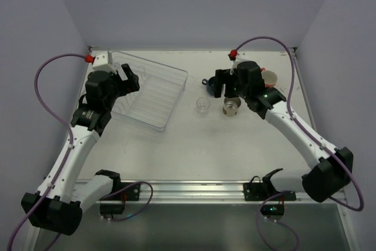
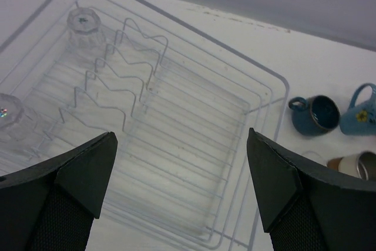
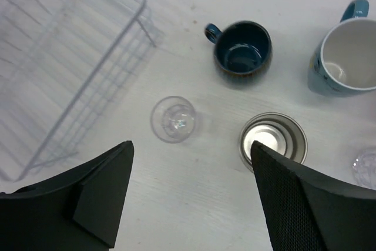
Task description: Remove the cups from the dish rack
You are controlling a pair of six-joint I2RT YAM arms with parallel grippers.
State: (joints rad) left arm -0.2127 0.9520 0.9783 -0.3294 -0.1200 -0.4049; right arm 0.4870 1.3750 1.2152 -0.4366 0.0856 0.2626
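Clear plastic rectangular dish rack [image 1: 154, 99]: you have it lying askew on the far left part of the white worktop [image 1: 194, 151].
- First upturned clear tumbler [image 2: 84, 23] and second upturned clear tumbler [image 2: 8, 113]: both stand inside the rack, along one end.
- Your left gripper [image 2: 182, 195]: fingers spread wide over the rack, nothing between them.
- Your right gripper [image 3: 191, 204]: fingers spread wide above the worktop, right of the rack, holding nothing.
- Small upright clear tumbler [image 3: 174, 119]: on the worktop, near the rack's right rim.
- Steel-lined cup [image 3: 273, 139]: upright, beside that tumbler and apart from it.
- Dark blue handled cup [image 3: 242, 48] and light blue mug [image 3: 346, 57]: upright, nearer the far edge.
- Another clear glass [image 3: 367, 166]: cut off at the edge of the right wrist view.
- Orange cup with cream inside [image 1: 269, 77]: toward the far right corner.
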